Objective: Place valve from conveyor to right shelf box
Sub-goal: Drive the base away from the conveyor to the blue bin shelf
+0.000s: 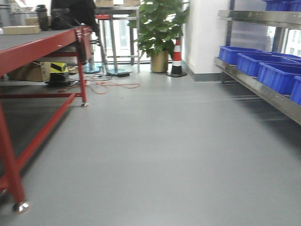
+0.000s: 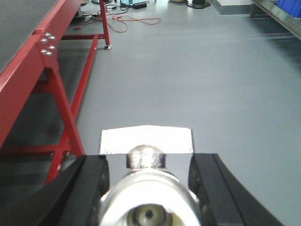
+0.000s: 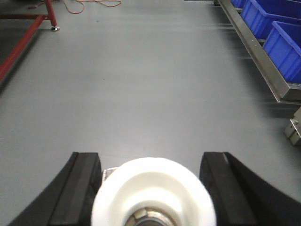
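My left gripper [image 2: 150, 157] is shut on a silvery metal valve [image 2: 149, 200] with a rounded knob and a flat plate on top, held above the grey floor beside the conveyor [image 2: 21, 28]. In my right gripper [image 3: 149, 155] sits a second valve [image 3: 153, 188] with a round white face, the black fingers [image 3: 82, 188] closed against its sides. The conveyor [image 1: 33, 40], a dark grey belt on a red frame, stands at the left. On the right, the metal shelf [image 1: 263, 89] carries blue boxes [image 1: 277, 75]. In the right wrist view those boxes [image 3: 282, 21] lie ahead to the right. Neither gripper shows in the front view.
Grey floor runs between conveyor and shelf. A red frame leg with a metal foot [image 1: 21, 206] stands near left. Far ahead are a potted plant [image 1: 160, 28], a striped traffic cone [image 1: 177, 59] and an orange cable [image 1: 110, 87] on the floor. The shelf's lower rail [image 3: 256, 52] juts out.
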Motion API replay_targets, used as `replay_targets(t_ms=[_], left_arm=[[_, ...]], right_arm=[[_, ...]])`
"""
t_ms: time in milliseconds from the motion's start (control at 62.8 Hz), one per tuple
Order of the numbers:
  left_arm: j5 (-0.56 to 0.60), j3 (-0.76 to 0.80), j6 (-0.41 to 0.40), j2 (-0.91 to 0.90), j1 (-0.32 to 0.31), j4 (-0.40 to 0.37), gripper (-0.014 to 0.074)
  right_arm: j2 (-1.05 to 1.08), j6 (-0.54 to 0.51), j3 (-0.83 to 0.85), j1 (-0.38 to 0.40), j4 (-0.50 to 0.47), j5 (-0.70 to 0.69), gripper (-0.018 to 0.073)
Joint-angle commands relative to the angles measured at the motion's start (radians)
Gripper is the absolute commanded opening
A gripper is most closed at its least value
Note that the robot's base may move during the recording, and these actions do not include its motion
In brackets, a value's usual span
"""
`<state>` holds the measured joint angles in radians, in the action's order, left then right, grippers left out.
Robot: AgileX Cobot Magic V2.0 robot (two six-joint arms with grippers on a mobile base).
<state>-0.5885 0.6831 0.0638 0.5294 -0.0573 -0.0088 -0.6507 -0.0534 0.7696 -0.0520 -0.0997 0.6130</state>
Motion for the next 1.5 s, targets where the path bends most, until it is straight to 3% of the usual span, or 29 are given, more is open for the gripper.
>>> replay_targets(t_ms=[0,1480], left_arm=[[0.055,0.008,0.004,-0.008,0.004,-0.004,-0.0111],[0.055,0.008,0.004,-0.008,0.004,-0.004,-0.0111]], right_arm=[[0.01,-0.001,0.01,-0.001,0.007,-0.072,-0.0165],[0.01,-0.001,0.01,-0.001,0.007,-0.072,-0.0165]])
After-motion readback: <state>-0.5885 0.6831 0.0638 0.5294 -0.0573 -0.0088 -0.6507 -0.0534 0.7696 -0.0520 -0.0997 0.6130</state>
